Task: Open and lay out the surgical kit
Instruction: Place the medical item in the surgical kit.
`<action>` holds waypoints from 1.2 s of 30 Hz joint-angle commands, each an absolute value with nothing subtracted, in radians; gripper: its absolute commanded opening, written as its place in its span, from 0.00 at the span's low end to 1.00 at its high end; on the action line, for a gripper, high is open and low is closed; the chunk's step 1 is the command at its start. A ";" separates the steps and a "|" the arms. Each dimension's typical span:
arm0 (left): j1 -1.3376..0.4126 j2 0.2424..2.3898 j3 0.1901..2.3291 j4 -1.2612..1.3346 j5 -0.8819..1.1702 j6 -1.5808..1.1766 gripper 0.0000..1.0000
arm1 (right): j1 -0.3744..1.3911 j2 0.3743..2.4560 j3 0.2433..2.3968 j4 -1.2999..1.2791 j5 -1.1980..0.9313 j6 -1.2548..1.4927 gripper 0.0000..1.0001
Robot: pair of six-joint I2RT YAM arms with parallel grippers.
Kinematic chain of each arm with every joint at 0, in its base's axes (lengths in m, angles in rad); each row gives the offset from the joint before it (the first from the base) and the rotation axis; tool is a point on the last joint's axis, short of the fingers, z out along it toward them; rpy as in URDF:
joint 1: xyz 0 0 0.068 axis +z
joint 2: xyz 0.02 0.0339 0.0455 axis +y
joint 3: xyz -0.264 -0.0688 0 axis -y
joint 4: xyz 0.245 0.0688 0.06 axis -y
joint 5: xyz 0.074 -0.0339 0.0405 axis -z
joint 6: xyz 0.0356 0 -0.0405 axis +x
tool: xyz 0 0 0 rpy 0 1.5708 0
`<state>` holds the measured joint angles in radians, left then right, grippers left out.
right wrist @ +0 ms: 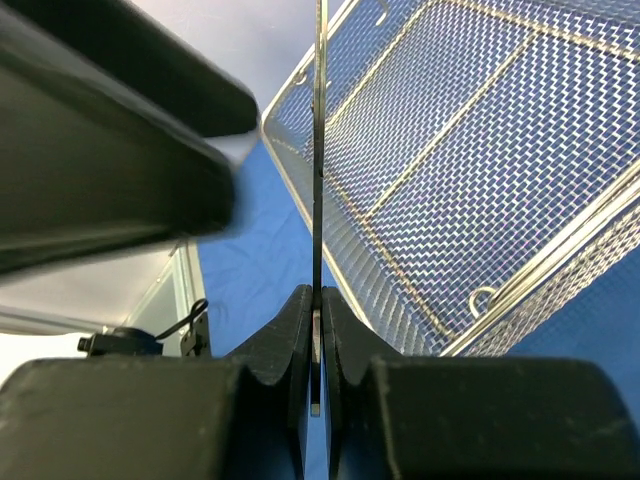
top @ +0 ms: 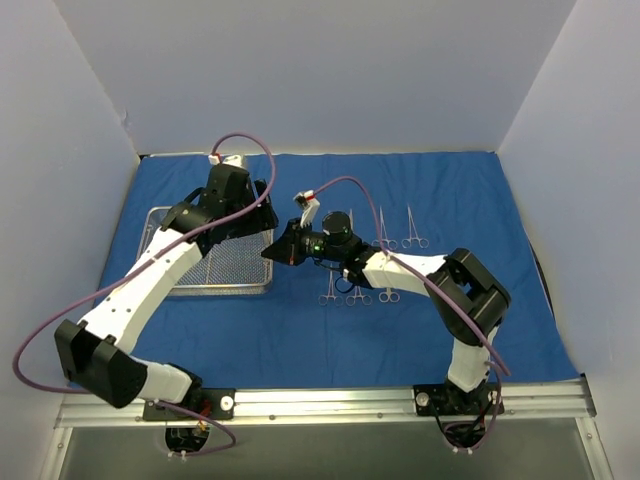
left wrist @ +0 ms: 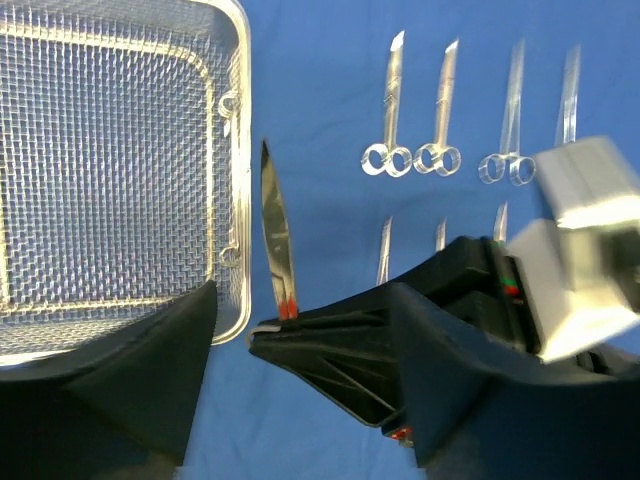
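My right gripper point(right wrist: 316, 330) is shut on a thin steel instrument point(right wrist: 319, 150), seen edge-on and pointing up past the tray. In the left wrist view that same instrument point(left wrist: 277, 235) sticks out of the right gripper's black fingers point(left wrist: 340, 335), beside the wire-mesh tray point(left wrist: 243, 150). My left gripper point(left wrist: 300, 400) stands open around them, with nothing in its jaws. From above, both grippers meet at the tray's right end: left gripper point(top: 262, 212), right gripper point(top: 272, 252). Several ring-handled instruments point(left wrist: 390, 110) lie in rows on the blue cloth point(top: 300, 330).
The mesh tray point(top: 215, 280) lies at left, partly under the left arm, and what shows of its floor is bare. Laid-out instruments point(top: 385, 232) sit right of centre, more point(top: 358, 295) under the right forearm. White walls close in the left, back and right sides.
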<state>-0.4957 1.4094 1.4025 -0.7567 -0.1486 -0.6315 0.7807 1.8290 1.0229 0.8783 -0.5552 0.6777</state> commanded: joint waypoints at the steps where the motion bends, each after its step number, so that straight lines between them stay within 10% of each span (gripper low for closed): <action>1: -0.494 1.321 1.393 -0.643 -0.120 -0.551 0.80 | 0.778 1.727 1.011 0.939 -0.595 0.681 0.00; 20: -0.221 1.028 1.025 0.081 0.811 -0.528 0.93 | 0.706 1.491 1.003 0.841 -0.883 0.635 0.00; 36: -0.215 1.077 0.965 0.356 0.914 -0.719 0.55 | 0.707 1.463 1.026 0.825 -0.936 0.611 0.00</action>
<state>-0.2203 1.0779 0.9691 0.2630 0.8734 -0.6888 0.7074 1.5101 0.9894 0.7788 -0.9016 0.6243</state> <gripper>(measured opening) 0.553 0.018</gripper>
